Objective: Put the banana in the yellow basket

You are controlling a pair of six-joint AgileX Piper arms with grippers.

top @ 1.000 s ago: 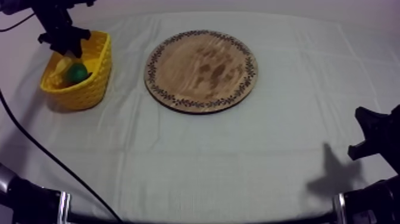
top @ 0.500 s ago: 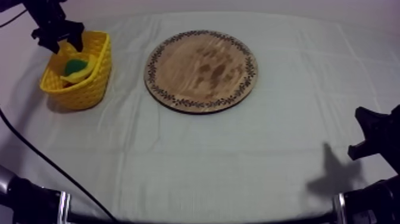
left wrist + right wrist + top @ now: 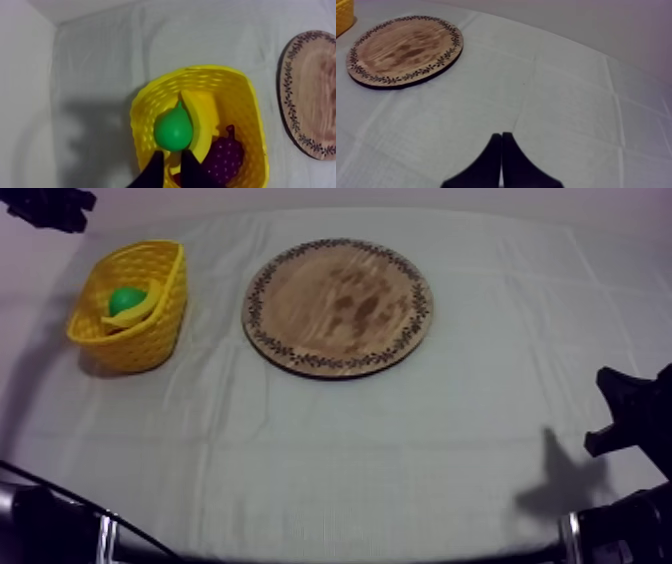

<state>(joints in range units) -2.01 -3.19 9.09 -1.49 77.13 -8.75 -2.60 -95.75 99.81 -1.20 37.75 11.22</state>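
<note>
The banana point(image 3: 135, 313) lies in the yellow basket point(image 3: 165, 318) at the table's left, curved against a green pear point(image 3: 125, 298). In the left wrist view the banana point(image 3: 202, 120) rests between the pear point(image 3: 173, 131) and a bunch of purple grapes point(image 3: 225, 155) inside the basket point(image 3: 140, 115). My left gripper point(image 3: 171, 152) hovers high above the basket, its fingers slightly apart and holding nothing. The left arm point(image 3: 45, 206) sits at the far upper left. The round wooden board point(image 3: 338, 306) is bare. My right gripper point(image 3: 501, 134) is shut, low at the right side point(image 3: 625, 413).
The board point(image 3: 403, 50) lies ahead and to the left of the right gripper, with the basket's corner point(image 3: 343, 12) beyond it. The board's rim point(image 3: 312, 95) lies beside the basket. Grey-white cloth covers the table's front half.
My left gripper let go of the banana in the basket, then rose and drew back to the upper left. The banana settled against the pear. The right arm has not moved.
</note>
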